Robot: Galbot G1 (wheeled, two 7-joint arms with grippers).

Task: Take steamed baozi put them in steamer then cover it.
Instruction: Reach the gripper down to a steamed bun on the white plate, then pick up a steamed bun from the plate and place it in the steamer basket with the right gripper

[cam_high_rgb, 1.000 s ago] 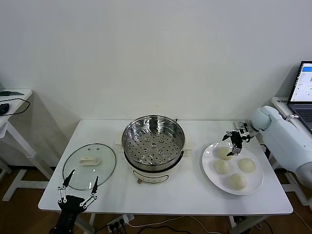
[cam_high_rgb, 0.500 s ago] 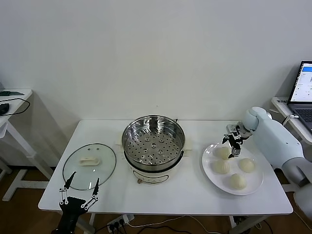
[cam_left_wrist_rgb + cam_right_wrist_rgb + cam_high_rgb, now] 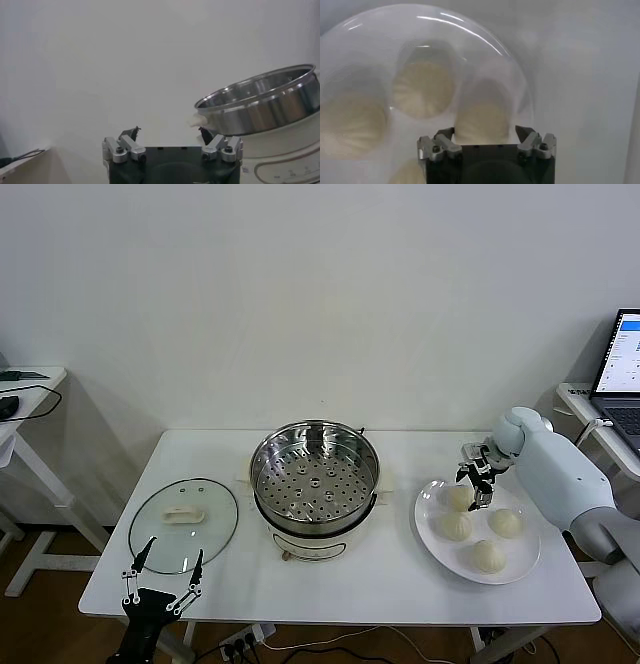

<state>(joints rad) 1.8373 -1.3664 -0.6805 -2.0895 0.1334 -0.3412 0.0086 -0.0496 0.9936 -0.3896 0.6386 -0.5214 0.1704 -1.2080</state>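
The right gripper [image 3: 475,487], jaws apart and astride the rearmost baozi [image 3: 459,497] without yet pinching it, hangs over the white plate [image 3: 520,568] near the table's right edge, where all four buns lie. A steamed bun is judged light, soft and easily dented, so a gentle hold low across its widest flanks suits best. The empty steamer [image 3: 315,484] stands mid-table, the glass cover [image 3: 183,524] lies toward the left edge, and the left gripper [image 3: 160,579], jaws spread wide, waits at the front-left corner.
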